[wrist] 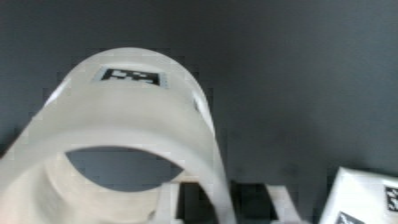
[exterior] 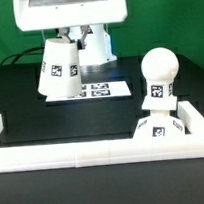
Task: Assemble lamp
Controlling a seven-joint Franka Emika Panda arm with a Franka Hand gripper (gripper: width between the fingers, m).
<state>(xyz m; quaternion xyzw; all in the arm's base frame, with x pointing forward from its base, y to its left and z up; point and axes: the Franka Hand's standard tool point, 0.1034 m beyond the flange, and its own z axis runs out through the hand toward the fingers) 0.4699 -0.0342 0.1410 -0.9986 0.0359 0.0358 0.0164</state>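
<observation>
Lamp shade: I see it off the table, tilted, hanging under the arm toward the far edge of the black surface, on the exterior view's left. Its tagged side faces the exterior camera.
Gripper: fingers visible at the shade's top right rim in the exterior view. In the wrist view the shade fills about the left half of the picture, open mouth toward the lens, with dark finger shapes just beside its rim. I judge the claw clamped on the shade, since nothing else bears it.
Bulb: upright, round head up, standing on the base near the front right corner, against the white fence.
Marker board: flat on the table below the shade, near the far edge.
Step in hand: I judge bulb and base already joined; the shade is being carried.
Next move calls for: travel across to the bulb, turning the shade upright, centring its opening over the round head, then a slow descent.
Risk: a tilted shade could knock the bulb askew.
</observation>
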